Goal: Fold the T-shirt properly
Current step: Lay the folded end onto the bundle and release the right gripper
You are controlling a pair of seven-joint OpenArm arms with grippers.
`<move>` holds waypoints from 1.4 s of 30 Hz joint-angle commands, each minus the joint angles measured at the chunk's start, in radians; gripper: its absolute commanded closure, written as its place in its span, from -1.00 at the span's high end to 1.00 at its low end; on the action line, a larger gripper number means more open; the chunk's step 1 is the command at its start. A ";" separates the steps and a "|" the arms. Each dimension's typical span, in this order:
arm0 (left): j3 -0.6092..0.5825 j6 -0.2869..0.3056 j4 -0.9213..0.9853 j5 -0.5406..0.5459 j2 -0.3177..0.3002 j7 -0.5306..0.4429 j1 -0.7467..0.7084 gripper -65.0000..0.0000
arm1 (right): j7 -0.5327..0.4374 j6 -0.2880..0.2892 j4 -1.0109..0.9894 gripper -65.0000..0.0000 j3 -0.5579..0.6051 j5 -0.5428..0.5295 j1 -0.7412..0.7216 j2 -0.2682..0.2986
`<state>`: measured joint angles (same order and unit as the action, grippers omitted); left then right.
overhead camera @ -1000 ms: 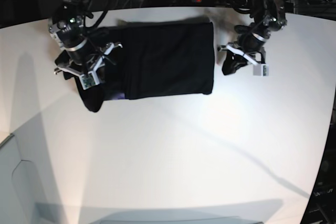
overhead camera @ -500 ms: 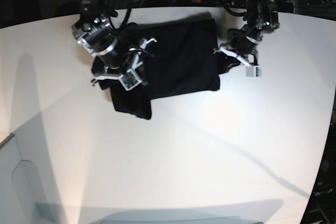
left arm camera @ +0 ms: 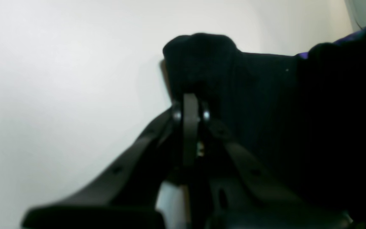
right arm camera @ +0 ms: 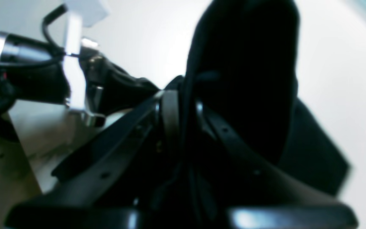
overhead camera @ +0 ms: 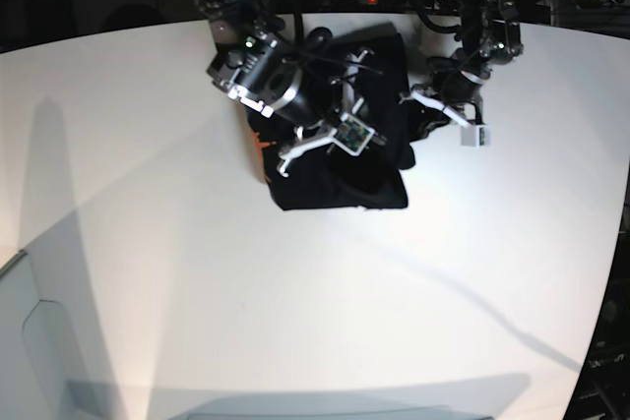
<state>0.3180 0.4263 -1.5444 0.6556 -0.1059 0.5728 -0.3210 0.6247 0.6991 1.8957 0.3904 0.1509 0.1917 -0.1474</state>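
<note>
The right gripper (overhead camera: 346, 150) has swung across the T-shirt (overhead camera: 379, 81), jaws pinching cloth; the left gripper (left arm camera: 187, 95) seems clamped on its edge, blurred close-up.

The desk (overhead camera: 295, 312) is a broad white surface with a curved far edge, lit brightly across its middle and crossed by long soft shadows. On its far part, near the middle of that edge, lies the T-shirt (overhead camera: 305, 189), a black bundle of cloth with an orange patch showing at its left side. The cloth rests on the desk with part of it lifted above the rest.
</note>
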 commanded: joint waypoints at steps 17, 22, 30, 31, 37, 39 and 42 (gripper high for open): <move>0.008 0.007 -0.028 0.014 -0.012 -0.024 0.006 -1.00 | -0.029 -0.001 -0.275 -1.00 0.058 -0.007 -0.136 -0.010; 0.008 0.007 -0.026 0.014 -0.012 -0.024 0.006 -1.00 | -0.022 -0.001 -0.273 -0.91 0.077 -0.007 -0.140 -0.010; 0.008 0.007 -0.029 0.014 -0.013 -0.024 0.006 -1.00 | -0.022 -0.001 -0.196 -0.03 0.101 -0.007 -0.134 -0.010; 0.008 0.007 -0.029 0.014 -0.013 -0.024 0.006 -1.00 | -0.022 -0.001 -0.167 0.00 0.101 -0.007 -0.130 -0.010; 0.066 0.007 -0.055 0.016 -0.013 -0.018 -0.005 -1.00 | -0.019 -0.001 0.032 0.00 0.052 -0.007 -0.102 -0.010; 0.097 0.007 -0.090 0.017 -0.013 -0.018 -0.025 -1.00 | -0.019 -0.001 0.080 0.00 0.005 -0.007 -0.091 -0.010; 0.169 0.009 -0.156 0.022 -0.013 -0.018 -0.065 -1.00 | -0.022 -0.001 0.101 0.00 -0.092 -0.007 -0.073 -0.010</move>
<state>0.4805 0.4267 -1.6802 0.6609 -0.1078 0.5797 -0.3866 0.6209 0.6994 1.9812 0.2970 0.1513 0.1287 -0.1490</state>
